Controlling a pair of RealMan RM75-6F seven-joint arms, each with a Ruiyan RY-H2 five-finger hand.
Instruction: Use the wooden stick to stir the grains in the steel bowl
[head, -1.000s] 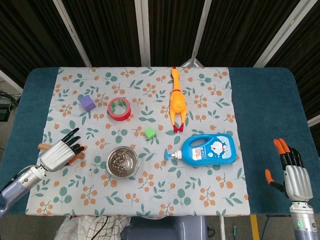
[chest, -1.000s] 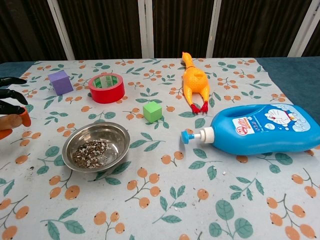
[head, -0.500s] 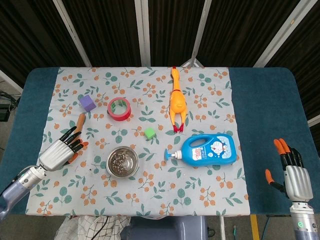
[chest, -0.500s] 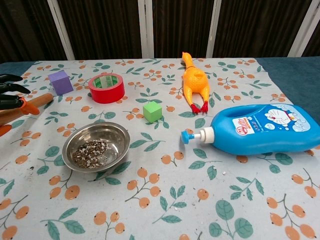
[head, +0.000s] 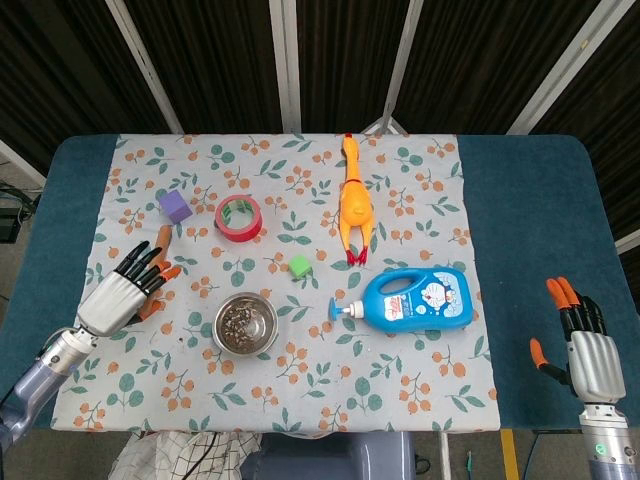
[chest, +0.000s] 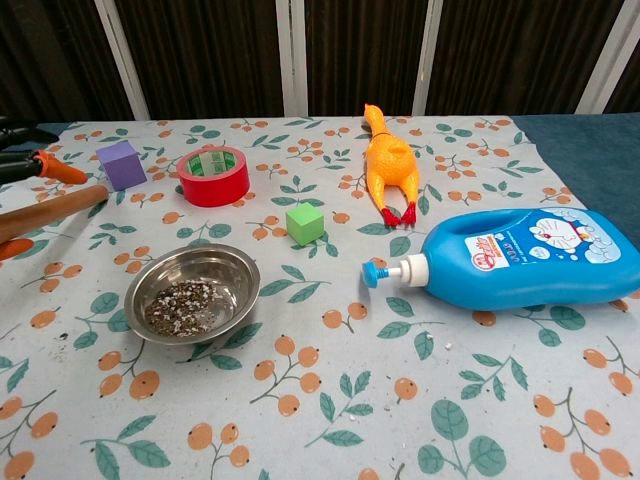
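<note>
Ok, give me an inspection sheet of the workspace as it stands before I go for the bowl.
Surface: floral cloth over a blue table.
Job's things: steel bowl holding grains; wooden stick at the left hand, off the bowl.
Clutter: purple cube, red tape roll, green cube, rubber chicken, blue detergent bottle lying on its side.
Hands: left hand letting go of the stick; right hand open, at the table's near right edge.
Cables: dark ones at the left arm's wrist and off the table's left edge.
Surroundings: dark curtain, white frame bars.
</note>
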